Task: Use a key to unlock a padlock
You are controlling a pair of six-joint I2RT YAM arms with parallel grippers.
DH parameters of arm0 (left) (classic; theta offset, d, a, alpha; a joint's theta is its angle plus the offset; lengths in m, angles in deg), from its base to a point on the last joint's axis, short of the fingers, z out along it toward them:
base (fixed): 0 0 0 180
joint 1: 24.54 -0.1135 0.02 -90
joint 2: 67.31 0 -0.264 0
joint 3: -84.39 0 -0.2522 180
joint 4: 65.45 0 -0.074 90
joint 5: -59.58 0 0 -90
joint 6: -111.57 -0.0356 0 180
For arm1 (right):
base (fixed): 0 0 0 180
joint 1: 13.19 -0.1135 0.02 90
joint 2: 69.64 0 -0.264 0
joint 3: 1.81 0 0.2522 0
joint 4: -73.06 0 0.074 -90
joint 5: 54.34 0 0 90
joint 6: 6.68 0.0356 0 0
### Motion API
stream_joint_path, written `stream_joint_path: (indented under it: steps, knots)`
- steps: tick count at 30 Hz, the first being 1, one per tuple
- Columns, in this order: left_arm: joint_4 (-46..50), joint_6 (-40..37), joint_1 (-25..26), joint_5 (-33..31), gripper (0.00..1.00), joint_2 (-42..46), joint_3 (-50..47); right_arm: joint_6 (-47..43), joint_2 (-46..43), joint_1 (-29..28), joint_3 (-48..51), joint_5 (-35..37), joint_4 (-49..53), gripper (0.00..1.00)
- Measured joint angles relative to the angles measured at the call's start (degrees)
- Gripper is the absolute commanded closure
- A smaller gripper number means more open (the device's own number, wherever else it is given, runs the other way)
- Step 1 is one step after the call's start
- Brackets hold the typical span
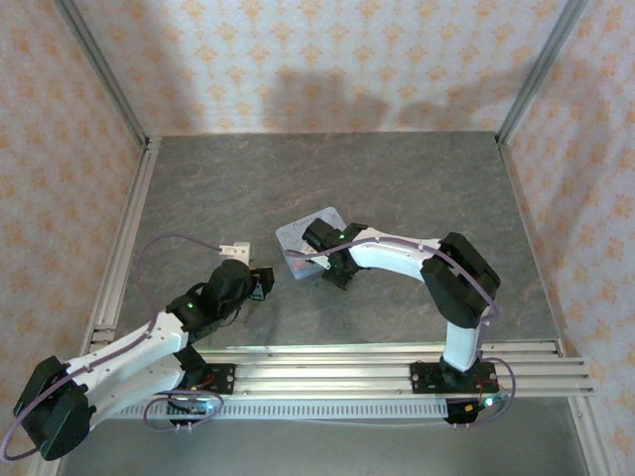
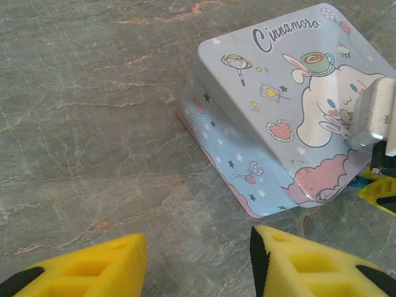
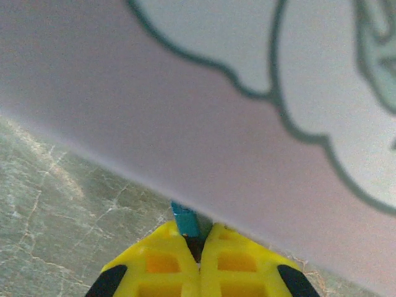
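Left gripper [image 2: 198,240]: nearest of the two, held well above the bare table [image 2: 93,124], fingers apart, holding nothing. It sits just left of and nearer than the tin.

Right gripper [image 3: 199,240]: fingers pressed together on a small teal piece [image 3: 185,221] at the tin's near-right edge. I take this piece for the padlock, though too little of it shows to be sure.

Step in hand, by my reading: securing the lock for the key. Keep the pinch firm and square, draw the lock out from the tin's edge so its keyway faces open space, and avoid dragging the tin. The free left gripper could steady the tin.

Tin [image 2: 260,124]: pastel blue and pink, cartoon lid. The lid looks shut, so the contents are hidden.
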Motion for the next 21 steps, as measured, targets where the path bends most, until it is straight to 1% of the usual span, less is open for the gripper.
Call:
stream_joint_path:
  steps: [7,10,15,21]
  knots:
    - [0.5,0.2,0.0,0.0,0.52,0.0,0.0,-5.0,-0.9,-2.8,0.6,3.5,-0.7,1.0]
    - [0.8,1.2,-0.9,0.3,0.52,0.0,0.0,-6.8,-0.9,-3.9,0.6,5.6,-1.5,1.0]
    - [0.8,3.3,-6.3,3.5,0.52,-1.3,0.0,-9.4,-0.9,-5.0,0.2,7.7,-2.5,1.0]
    - [0.4,4.5,-12.5,10.6,0.52,-8.7,0.6,-11.6,-0.6,-5.1,-0.8,9.9,-3.3,1.0]
